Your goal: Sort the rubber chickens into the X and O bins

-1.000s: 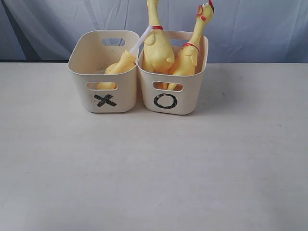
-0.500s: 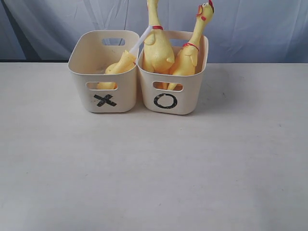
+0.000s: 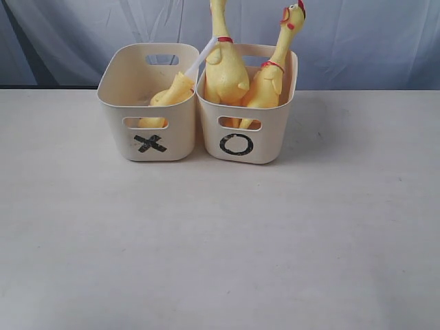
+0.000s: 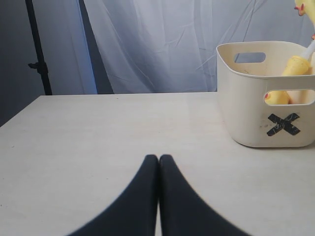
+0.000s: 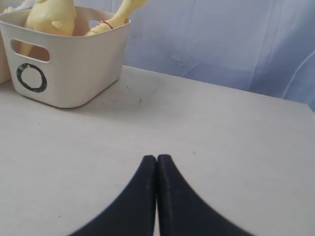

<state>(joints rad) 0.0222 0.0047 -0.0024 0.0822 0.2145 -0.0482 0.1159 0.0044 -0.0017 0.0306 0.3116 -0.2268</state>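
Exterior view: two glossy yellow rubber chickens point(image 3: 225, 69) stand necks-up in the smooth, round-cornered cream O bin point(image 3: 271, 137). Third chicken point(image 3: 172, 93) lies slumped in the X bin point(image 3: 180, 130). Tubs touch on the matte pale worktop point(image 3: 220, 240). Left gripper point(image 4: 158, 158) and right gripper point(image 5: 156, 158): black tapered jaws clenched, empty.

rubber chickens point(image 3: 227, 72) yellow, red bands | X bin point(image 3: 180, 137) cream, black X | O bin point(image 3: 275, 134) cream, black O

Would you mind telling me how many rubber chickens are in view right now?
3. One chicken leans in the X bin; the left chicken and right chicken stand upright in the O bin. Another could hide deeper inside.
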